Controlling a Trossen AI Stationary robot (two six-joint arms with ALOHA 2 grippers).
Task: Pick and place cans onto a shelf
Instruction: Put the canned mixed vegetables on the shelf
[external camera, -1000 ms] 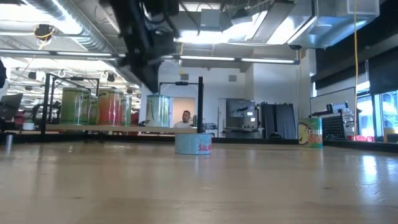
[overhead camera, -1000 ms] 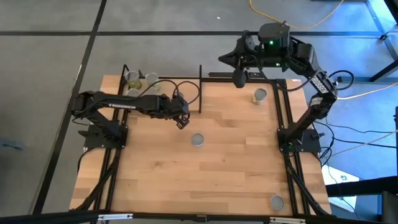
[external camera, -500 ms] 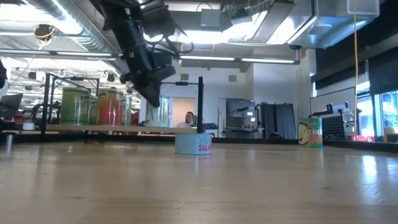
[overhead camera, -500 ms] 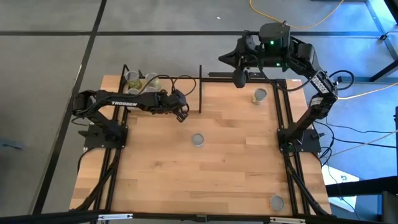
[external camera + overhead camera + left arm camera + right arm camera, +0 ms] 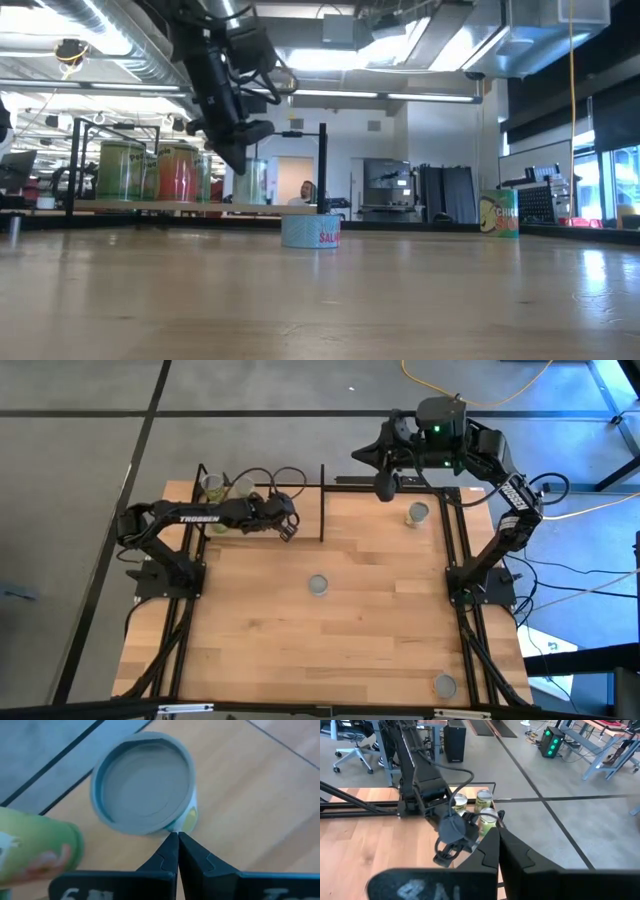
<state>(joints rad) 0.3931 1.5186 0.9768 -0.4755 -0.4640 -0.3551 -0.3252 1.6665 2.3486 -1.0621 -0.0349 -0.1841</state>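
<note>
Bright, even overhead light from ceiling fixtures (image 5: 330, 95); glare streaks the table (image 5: 600, 270) near the low camera. The wrist view's green can (image 5: 35, 845) is blurred.

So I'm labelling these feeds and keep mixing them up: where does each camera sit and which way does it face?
High view: above the table, looking straight down; both arms, left hand at the shelf.
Low view: tabletop height, looking level; left arm before the shelf, flat can.
Left wrist: looks past shut fingers at a can top.
Right wrist: past shut fingers toward the left arm.
High and low share the flat can.
</note>
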